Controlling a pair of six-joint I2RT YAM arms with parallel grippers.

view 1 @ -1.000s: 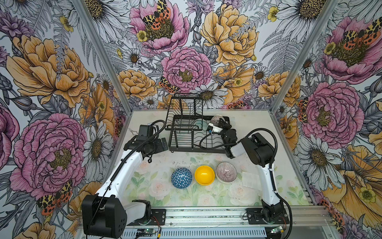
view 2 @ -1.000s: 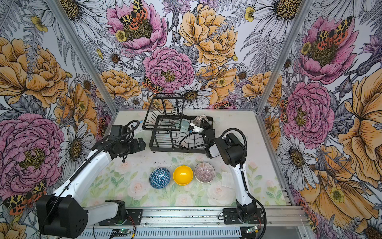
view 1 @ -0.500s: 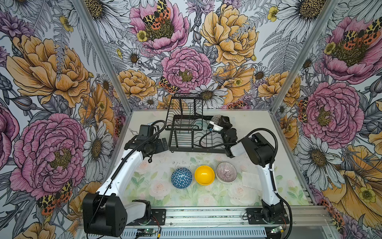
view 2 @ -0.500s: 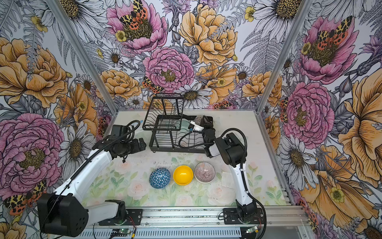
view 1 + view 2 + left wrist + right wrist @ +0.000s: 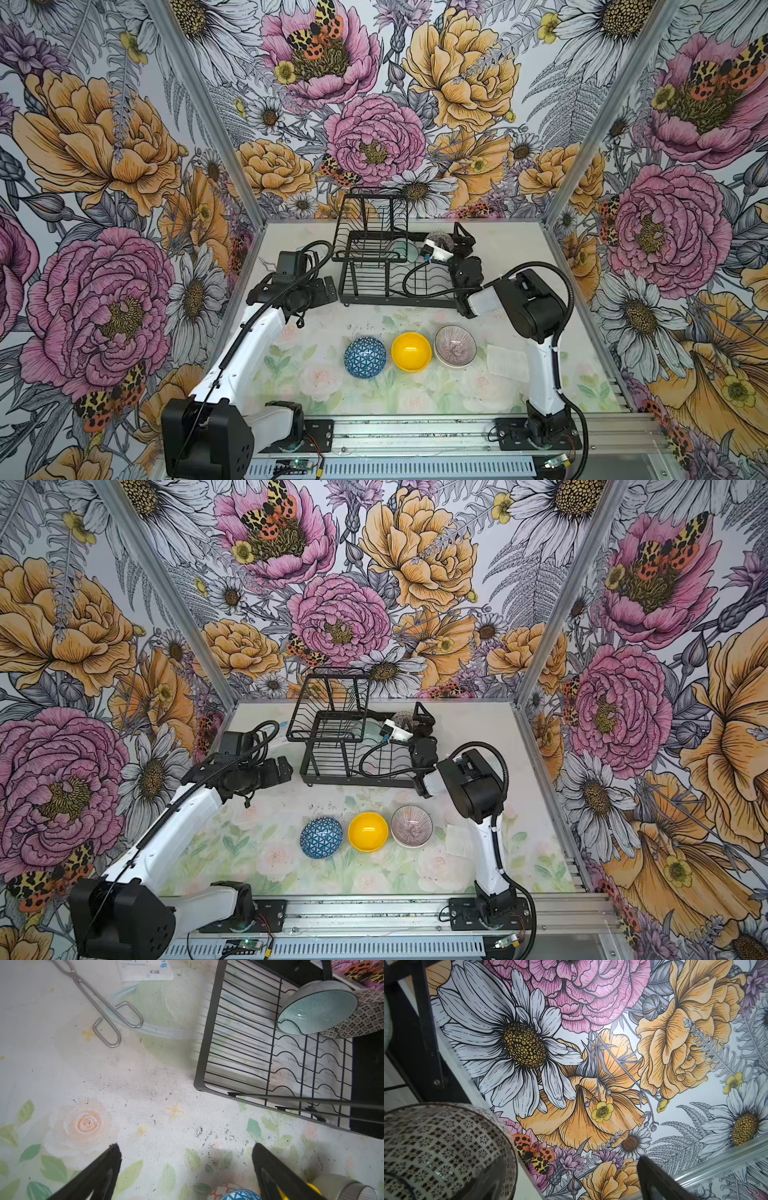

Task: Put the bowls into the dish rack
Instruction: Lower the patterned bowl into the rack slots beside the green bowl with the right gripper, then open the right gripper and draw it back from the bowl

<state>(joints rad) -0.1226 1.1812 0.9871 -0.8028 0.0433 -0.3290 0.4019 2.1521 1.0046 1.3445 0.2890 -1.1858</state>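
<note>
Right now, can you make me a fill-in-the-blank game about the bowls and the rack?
On the table in front of the dish rack, ___ bowls sit in a row.
The middle bowl of that row is plain ___.
In the rack, the pale teal bowl leans beside a black-and-___ patterned bowl.
The left tool is open and holds ___.
Missing words: three, yellow, white, nothing.

Patterned bowl (image 5: pixel 446 1147) in rack (image 5: pixel 411 1043), floral wall (image 5: pixel 591 1043) behind
</note>
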